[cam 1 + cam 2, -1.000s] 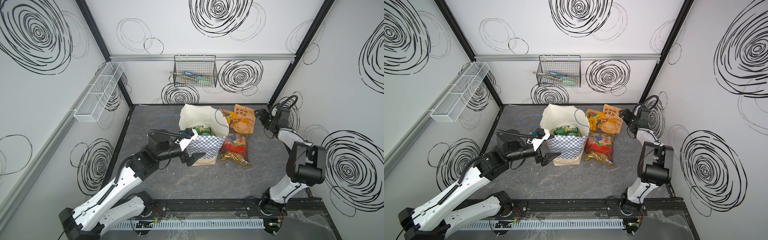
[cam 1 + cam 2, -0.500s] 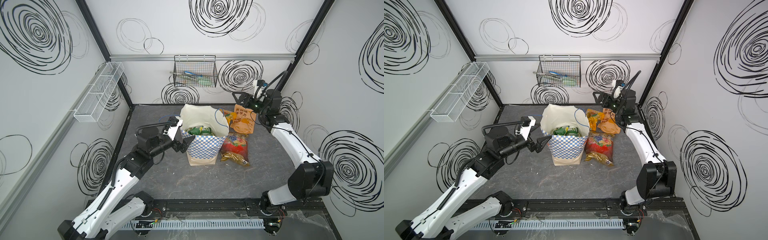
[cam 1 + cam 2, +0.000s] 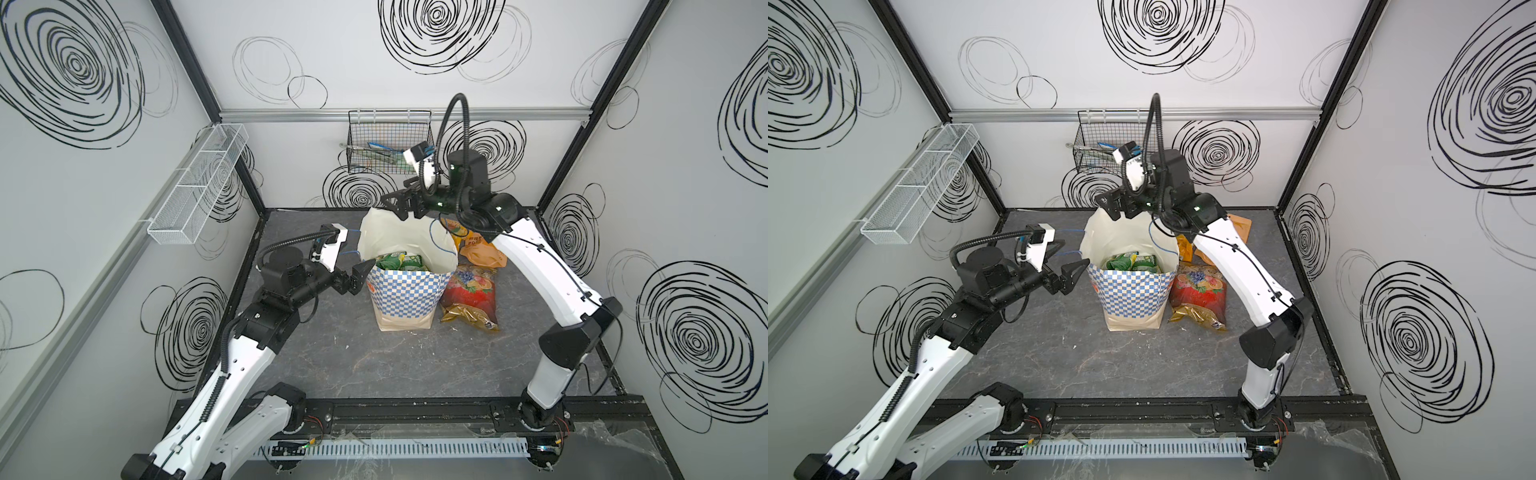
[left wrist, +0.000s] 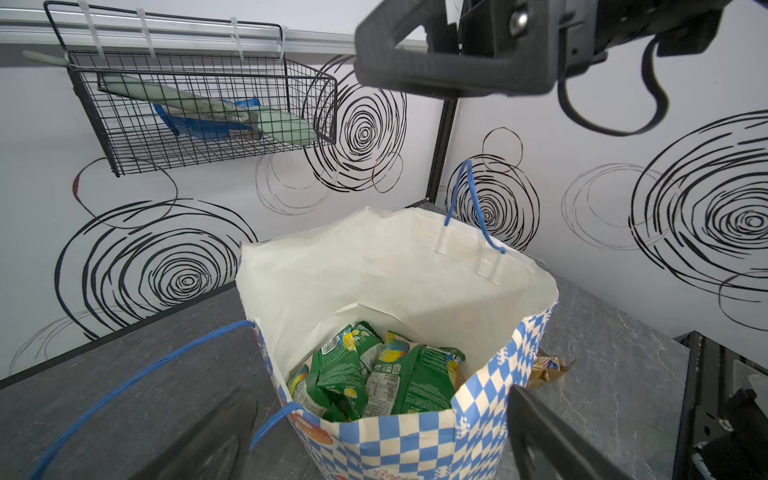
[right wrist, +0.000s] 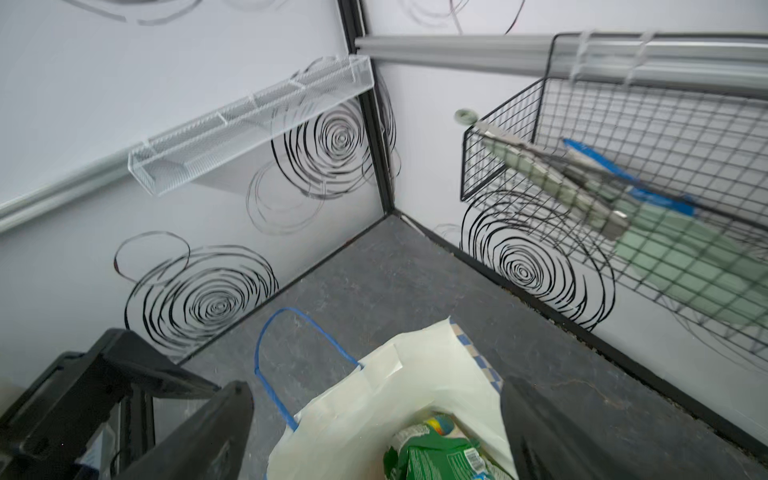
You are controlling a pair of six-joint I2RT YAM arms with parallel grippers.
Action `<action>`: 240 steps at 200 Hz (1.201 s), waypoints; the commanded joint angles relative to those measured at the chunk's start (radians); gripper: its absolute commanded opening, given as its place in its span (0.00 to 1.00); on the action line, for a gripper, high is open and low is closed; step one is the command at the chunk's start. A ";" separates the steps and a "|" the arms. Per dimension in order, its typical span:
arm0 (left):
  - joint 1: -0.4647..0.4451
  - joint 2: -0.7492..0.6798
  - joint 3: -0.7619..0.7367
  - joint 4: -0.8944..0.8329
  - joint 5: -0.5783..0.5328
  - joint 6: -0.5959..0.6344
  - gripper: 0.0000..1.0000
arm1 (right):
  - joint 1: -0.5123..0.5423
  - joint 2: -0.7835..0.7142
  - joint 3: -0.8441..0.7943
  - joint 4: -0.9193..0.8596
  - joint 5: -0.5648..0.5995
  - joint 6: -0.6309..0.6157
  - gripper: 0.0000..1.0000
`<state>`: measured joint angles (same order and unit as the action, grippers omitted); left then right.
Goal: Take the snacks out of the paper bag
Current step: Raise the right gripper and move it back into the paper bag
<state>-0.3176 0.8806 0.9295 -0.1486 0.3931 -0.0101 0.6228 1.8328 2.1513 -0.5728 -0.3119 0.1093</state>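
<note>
We see paper bag (image 3: 405, 291) upright mid-desk, mouth wide open, rear wall taller than checkered front rim. Green packets (image 3: 398, 262) sit inside, below rim. Red pouch (image 3: 471, 289), gold bag (image 3: 467, 318) and orange pouch (image 3: 484, 253) lie on desk (image 3: 374, 365), crowding bag's right side; open desk in front. Left end effector (image 3: 362, 275) spread wide, holds nothing, at bag's left rim; contact we cannot tell. Right end effector (image 3: 397, 205) spread wide, holds nothing, above rear rim. Left wrist view shows packets' labels; right wrist view shows wire basket (image 5: 623, 187) close by.
</note>
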 commanded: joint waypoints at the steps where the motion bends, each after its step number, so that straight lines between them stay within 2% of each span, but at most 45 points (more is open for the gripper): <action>1: 0.019 -0.010 0.007 0.053 0.049 0.007 0.96 | 0.027 0.066 0.065 -0.228 0.081 -0.063 0.95; 58: 0.043 0.000 0.039 -0.060 0.061 0.106 0.96 | 0.071 0.141 -0.006 -0.312 0.131 -0.071 0.94; 101: 0.049 -0.018 0.008 -0.053 0.079 0.101 0.96 | 0.072 0.167 -0.129 -0.298 0.126 -0.067 0.93; 149: 0.048 -0.015 0.008 -0.048 0.094 0.098 0.96 | 0.076 0.257 -0.154 -0.340 0.168 -0.036 0.92; 240: 0.047 -0.006 0.004 -0.042 0.101 0.090 0.96 | 0.086 0.249 -0.488 -0.054 0.168 0.042 0.90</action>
<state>-0.2737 0.8761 0.9386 -0.2260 0.4725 0.0700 0.7044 2.0899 1.7172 -0.7170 -0.1513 0.1253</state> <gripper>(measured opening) 0.962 0.914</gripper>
